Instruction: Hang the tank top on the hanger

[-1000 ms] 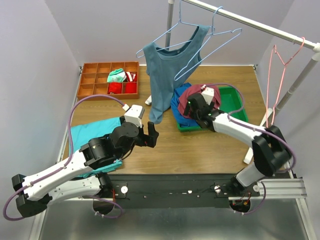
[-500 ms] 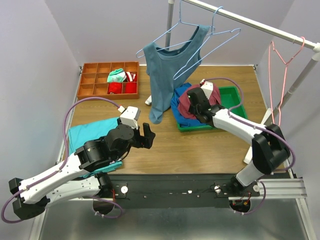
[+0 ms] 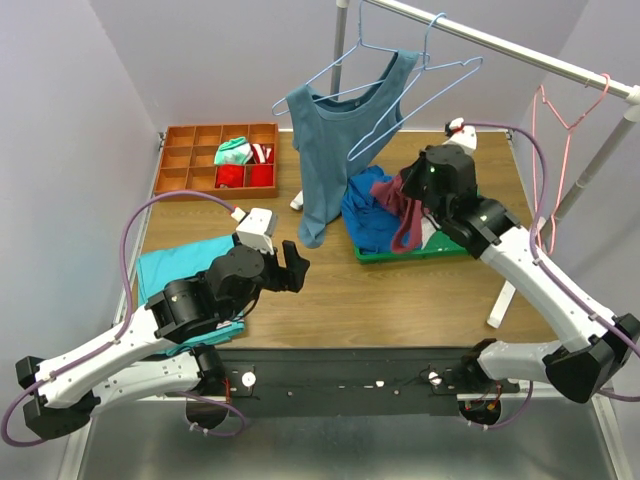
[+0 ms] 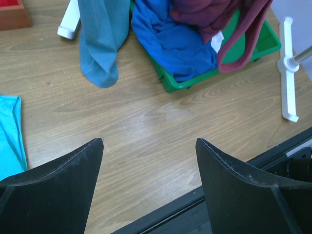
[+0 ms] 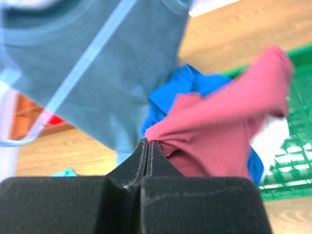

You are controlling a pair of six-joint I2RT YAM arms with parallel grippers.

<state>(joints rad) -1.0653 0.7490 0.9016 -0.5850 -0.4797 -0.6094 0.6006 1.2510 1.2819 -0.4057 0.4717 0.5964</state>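
We saw the right arm stretched from the lower right toward the frame's middle, its claw (image 3: pixel 418 188) pinched fully closed on an edge of the tank top (image 3: pixel 398 196), which hung above the green tray (image 3: pixel 462 216) with one strap dangling. The hanger (image 3: pixel 418 98) hung bare on the rail, upper centre. The left arm hovered over the worktop (image 3: pixel 400 290) at lower left, its claw (image 3: pixel 296 264) spread wide and holding nothing.

I get bright, even, diffuse light; shadows soft. Left wrist view sharp: table (image 4: pixel 146 112) grain ahead of left gripper (image 4: pixel 148 141) crisp, fingers dark. Right wrist view blurred: tank top (image 5: pixel 214 141) and hanger (image 5: pixel 92 46) beyond right gripper (image 5: pixel 147 146) smeared.
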